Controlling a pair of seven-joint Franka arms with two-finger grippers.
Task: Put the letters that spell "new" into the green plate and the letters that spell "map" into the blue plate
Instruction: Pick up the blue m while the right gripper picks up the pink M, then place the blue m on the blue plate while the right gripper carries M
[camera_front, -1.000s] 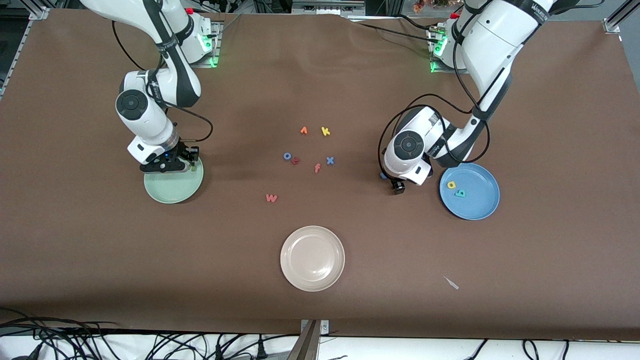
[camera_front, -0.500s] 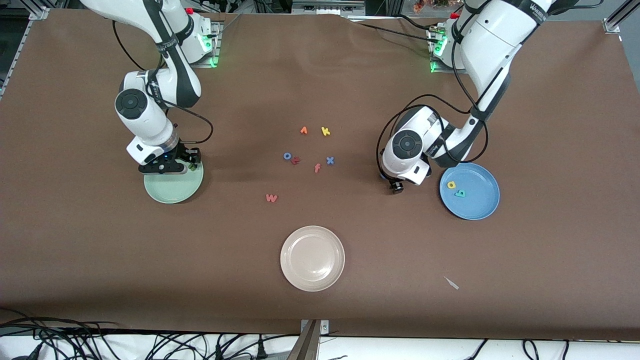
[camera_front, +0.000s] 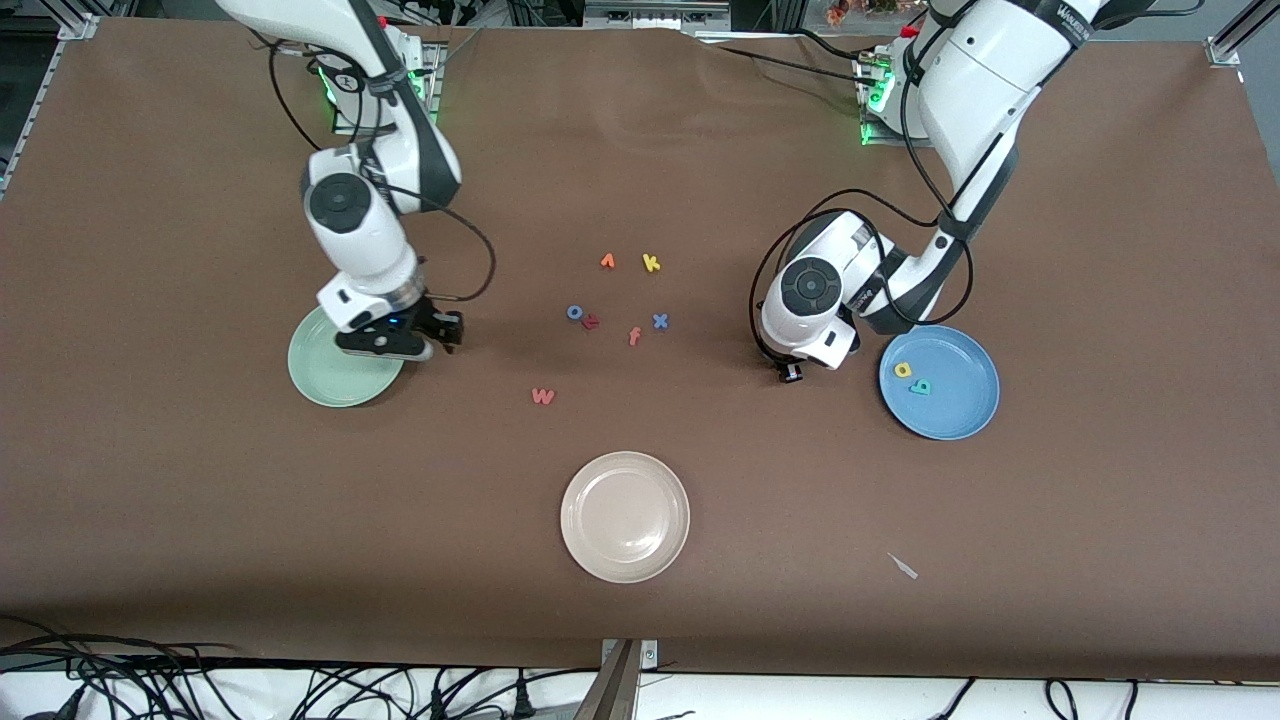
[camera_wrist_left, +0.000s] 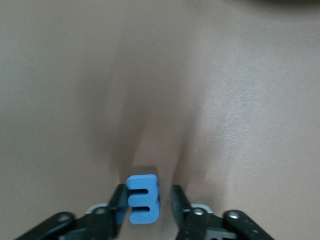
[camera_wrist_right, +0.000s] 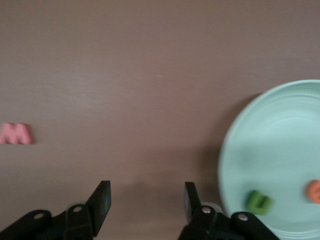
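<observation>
Jaws of the left gripper (camera_wrist_left: 147, 200) have narrowed around the blue m (camera_wrist_left: 143, 198); right gripper (camera_wrist_right: 146, 200), wide, left the green plate (camera_front: 318, 375).

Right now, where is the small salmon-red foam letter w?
The salmon-red foam w lies on the brown table, not yet in a plate: nearer to the front camera than the letter cluster, between the green plate and the beige-white plate.

A brown mat (camera_front: 640, 600) covers the table; black cables (camera_front: 200, 690) trail along its near edge.
</observation>
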